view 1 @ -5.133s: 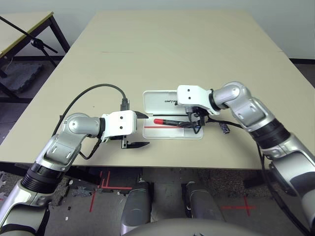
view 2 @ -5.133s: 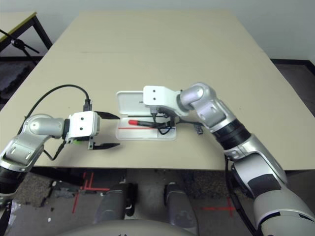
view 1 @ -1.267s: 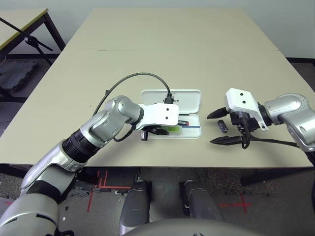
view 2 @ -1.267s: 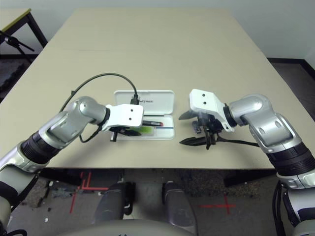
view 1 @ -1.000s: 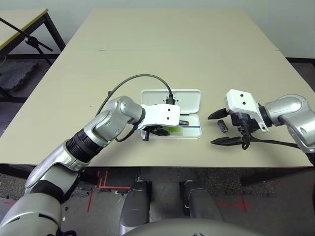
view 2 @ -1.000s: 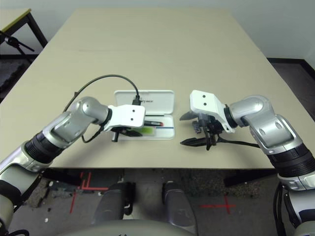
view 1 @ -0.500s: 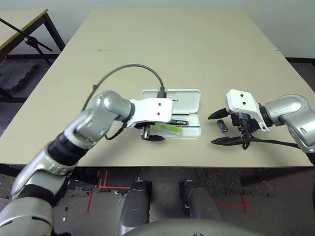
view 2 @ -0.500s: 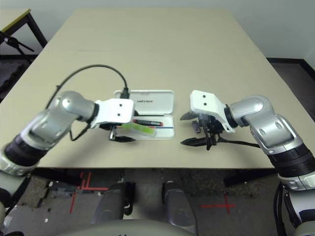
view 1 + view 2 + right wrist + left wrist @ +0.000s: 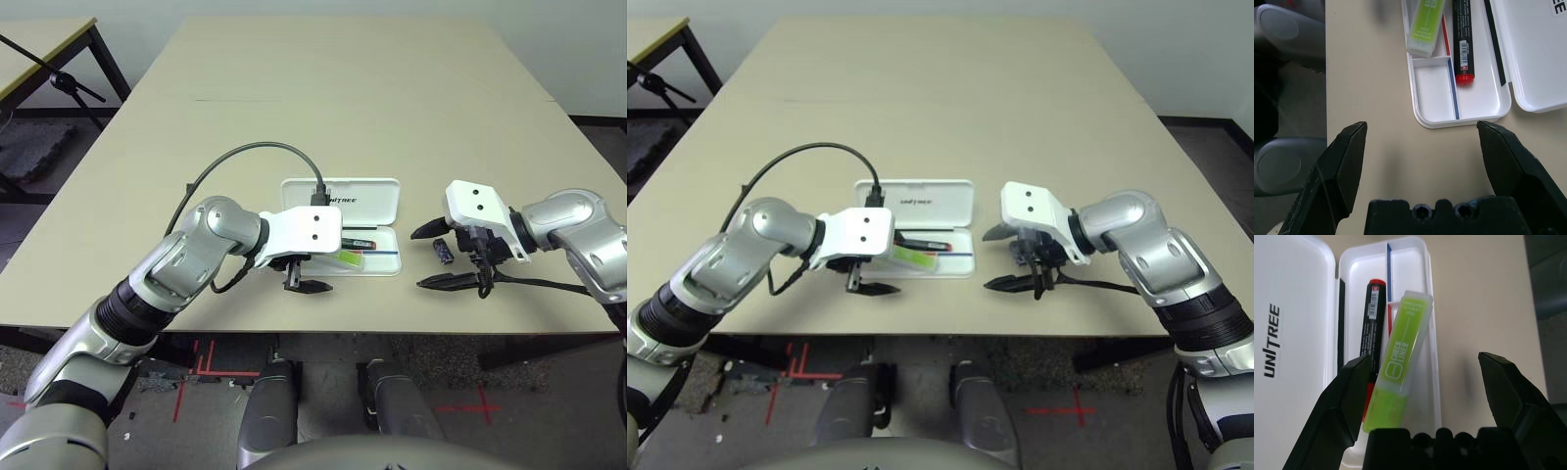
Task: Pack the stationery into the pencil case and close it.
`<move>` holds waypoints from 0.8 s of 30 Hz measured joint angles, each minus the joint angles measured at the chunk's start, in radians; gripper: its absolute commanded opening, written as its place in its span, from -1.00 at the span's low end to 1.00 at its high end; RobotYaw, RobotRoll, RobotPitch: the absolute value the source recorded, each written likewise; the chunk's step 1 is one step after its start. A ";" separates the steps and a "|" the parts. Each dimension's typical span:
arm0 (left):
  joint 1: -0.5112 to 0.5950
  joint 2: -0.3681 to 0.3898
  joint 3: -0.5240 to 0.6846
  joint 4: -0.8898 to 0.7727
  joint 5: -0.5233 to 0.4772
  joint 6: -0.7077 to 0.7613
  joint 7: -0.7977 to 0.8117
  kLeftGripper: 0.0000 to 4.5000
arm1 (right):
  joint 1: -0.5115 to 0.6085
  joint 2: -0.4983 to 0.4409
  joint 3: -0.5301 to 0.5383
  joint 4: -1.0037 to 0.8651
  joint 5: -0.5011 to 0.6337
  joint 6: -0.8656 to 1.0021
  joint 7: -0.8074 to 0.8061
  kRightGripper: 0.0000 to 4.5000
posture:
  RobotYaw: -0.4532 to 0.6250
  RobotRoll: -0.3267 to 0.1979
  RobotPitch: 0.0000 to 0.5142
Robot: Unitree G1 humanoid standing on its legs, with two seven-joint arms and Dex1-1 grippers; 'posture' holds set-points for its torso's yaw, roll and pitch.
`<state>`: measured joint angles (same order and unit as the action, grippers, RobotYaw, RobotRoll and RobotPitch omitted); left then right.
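The white pencil case (image 9: 341, 196) lies open near the table's front edge, lid flat behind the tray (image 9: 1432, 382). In the tray a red marker (image 9: 1371, 328) lies beside a lime-green highlighter (image 9: 1403, 362), which rests slanted. My left gripper (image 9: 306, 274) hovers open just in front of the tray's left end, holding nothing. A tiny dark block (image 9: 442, 251) sits on the table right of the case. My right gripper (image 9: 433, 257) is open, its fingers on either side of that block without touching it. The right wrist view shows the tray's small end compartment (image 9: 1432, 93) bare.
A black cable (image 9: 245, 157) loops up from my left wrist over the table. The table's front edge (image 9: 372, 328) runs close below both grippers. Another table (image 9: 49, 44) and a black stand (image 9: 69, 83) are at far left.
My left gripper has left the highlighter in the tray and now hovers by the tray's left end. The right gripper has moved from the tray to the block and is open.
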<state>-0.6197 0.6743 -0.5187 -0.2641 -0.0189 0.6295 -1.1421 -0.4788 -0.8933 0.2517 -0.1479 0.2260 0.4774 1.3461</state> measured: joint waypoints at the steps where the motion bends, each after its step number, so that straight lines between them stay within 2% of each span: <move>1: 0.000 -0.004 -0.004 0.017 0.008 -0.001 0.006 0.97 | 0.002 -0.002 0.000 -0.003 0.000 0.000 0.000 1.00 | -0.17 0.25 -0.51; 11: 0.004 -0.003 -0.014 0.048 0.030 -0.016 0.009 0.97 | 0.016 -0.012 0.000 -0.010 0.000 0.008 -0.003 1.00 | -0.19 0.25 -0.50; 24: 0.043 0.046 -0.014 0.007 0.030 0.028 0.005 0.97 | 0.014 -0.008 0.001 -0.007 -0.007 0.002 -0.009 1.00 | -0.16 0.25 -0.49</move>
<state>-0.5771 0.7204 -0.5324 -0.2575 0.0106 0.6576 -1.1374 -0.4648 -0.9012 0.2525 -0.1549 0.2192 0.4799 1.3374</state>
